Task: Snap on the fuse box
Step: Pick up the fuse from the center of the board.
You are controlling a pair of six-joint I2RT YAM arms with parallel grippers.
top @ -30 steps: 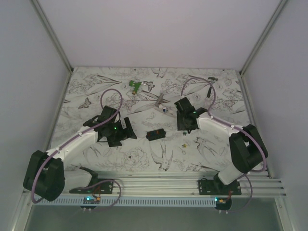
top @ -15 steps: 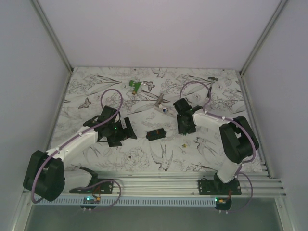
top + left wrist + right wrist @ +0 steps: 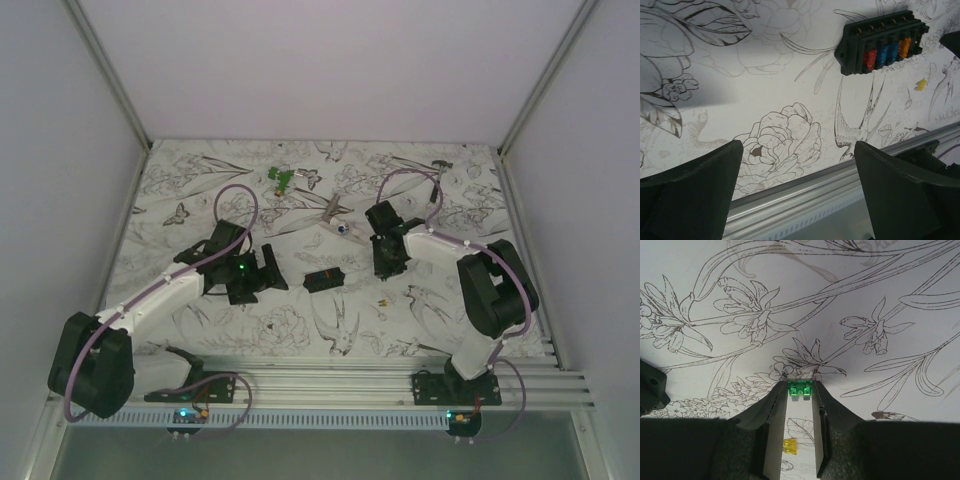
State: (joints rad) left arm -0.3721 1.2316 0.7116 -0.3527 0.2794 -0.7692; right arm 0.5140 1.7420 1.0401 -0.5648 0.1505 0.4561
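Note:
The fuse box [image 3: 324, 279] is a small black block lying mid-table between the two arms. The left wrist view shows its face with red, blue and orange fuses in a row [image 3: 882, 42]. My left gripper [image 3: 262, 275] hovers just left of it, jaws wide open and empty [image 3: 800, 200]. My right gripper [image 3: 388, 268] points down at the table to the right of the box. It is shut on a small green fuse [image 3: 800, 388] pinched between its fingertips. A yellow fuse [image 3: 790, 445] lies loose on the table beneath it.
A green clip-like piece [image 3: 283, 178] and a grey metal tool [image 3: 330, 208] lie toward the back of the floral mat. A small round object [image 3: 343, 229] sits near the tool. The aluminium rail [image 3: 330, 380] runs along the near edge. White walls close in both sides.
The right arm's elbow has swung in toward its base, and its jaws have narrowed. The left gripper has shifted slightly toward the fuse box.

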